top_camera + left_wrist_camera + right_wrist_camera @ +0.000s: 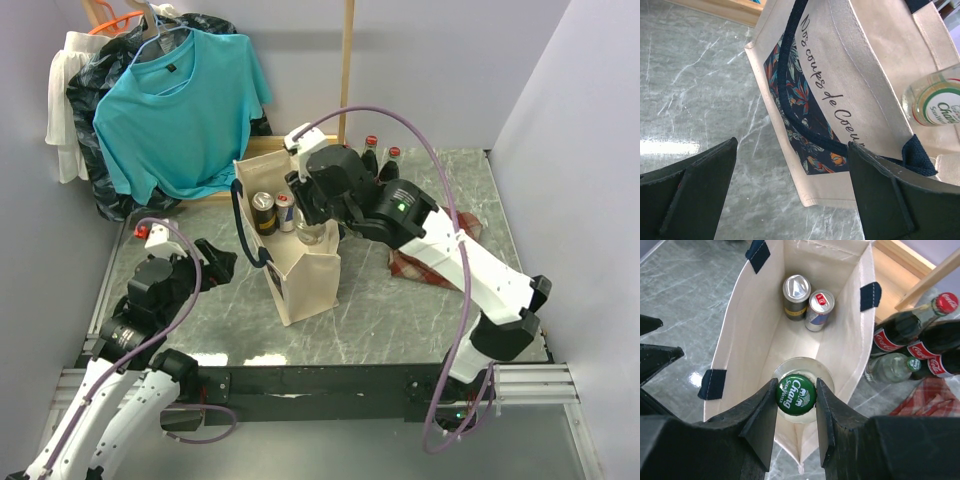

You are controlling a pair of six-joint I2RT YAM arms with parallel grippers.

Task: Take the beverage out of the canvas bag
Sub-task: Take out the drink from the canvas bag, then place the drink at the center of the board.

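**Chang bottle (795, 394) gripped in tote**

Left fingers (695, 195) gape empty beside the cream canvas bag (875, 75), lettered "Nos coups de Coeur". Right fingers (760, 425) pinch the glass Chang bottle's green cap inside it. Behind stand two cans (796, 295), brands unclear.

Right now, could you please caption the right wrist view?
Right fingers clamp a green-capped bottle inside the canvas bag, beside two cans.
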